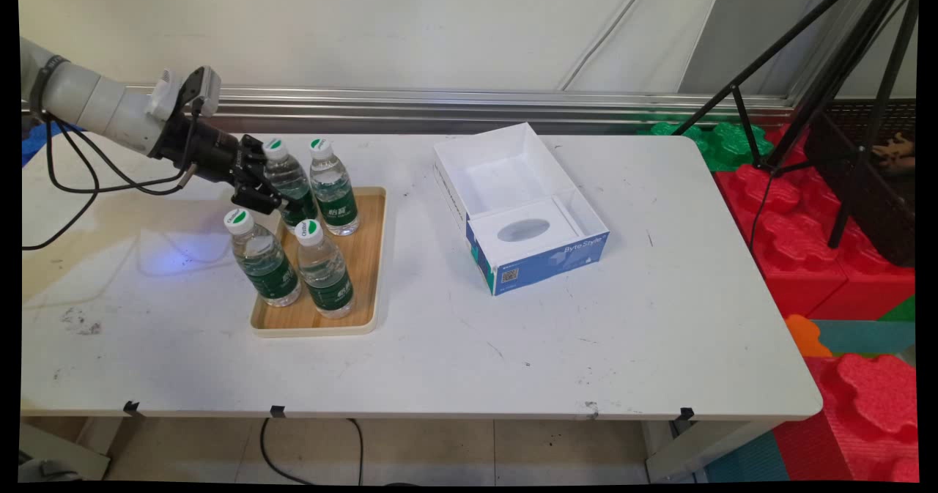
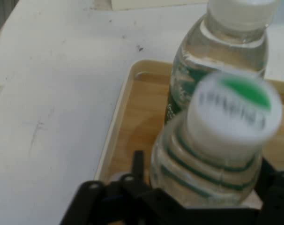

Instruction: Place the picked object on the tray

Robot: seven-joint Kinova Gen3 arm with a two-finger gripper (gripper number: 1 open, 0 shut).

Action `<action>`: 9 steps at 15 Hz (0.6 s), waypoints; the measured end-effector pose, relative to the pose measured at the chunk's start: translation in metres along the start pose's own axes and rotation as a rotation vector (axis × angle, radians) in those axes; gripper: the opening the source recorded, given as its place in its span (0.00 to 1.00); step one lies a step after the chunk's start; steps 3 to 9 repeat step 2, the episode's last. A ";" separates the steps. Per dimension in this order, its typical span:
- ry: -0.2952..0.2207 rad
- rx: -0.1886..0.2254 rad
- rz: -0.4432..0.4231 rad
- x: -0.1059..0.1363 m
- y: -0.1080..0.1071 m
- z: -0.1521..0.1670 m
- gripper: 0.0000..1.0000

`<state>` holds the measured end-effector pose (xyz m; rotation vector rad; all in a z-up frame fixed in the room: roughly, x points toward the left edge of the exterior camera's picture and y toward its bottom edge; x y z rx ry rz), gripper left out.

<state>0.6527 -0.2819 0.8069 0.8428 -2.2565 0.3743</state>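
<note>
A wooden tray [image 1: 368, 258] on the table's left half carries several clear water bottles with green labels and white caps. My gripper [image 1: 282, 204] reaches in from the left and is open around the back-left bottle [image 1: 288, 176], its fingers at label height. That bottle stands upright on the tray. In the hand view this bottle [image 2: 212, 159] fills the lower middle between my gripper [image 2: 203, 176] fingers, cap towards the camera. The back-right bottle [image 2: 217, 61] stands just beyond it on the tray [image 2: 132, 122]. Both front bottles [image 1: 264, 258] [image 1: 325, 269] stand close below the gripper.
An open blue and white cardboard box [image 1: 524, 207] lies at the table's middle, right of the tray. Black cables [image 1: 73, 178] hang from the arm at the left. A black tripod [image 1: 821, 90] and red foam blocks [image 1: 843, 258] stand off the table's right side.
</note>
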 end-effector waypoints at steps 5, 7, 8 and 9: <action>0.007 0.002 -0.002 0.000 -0.002 0.001 1.00; 0.007 0.002 -0.002 0.000 -0.002 0.001 1.00; 0.007 0.002 -0.002 0.000 -0.002 0.001 1.00; 0.007 0.002 -0.002 0.000 -0.002 0.001 1.00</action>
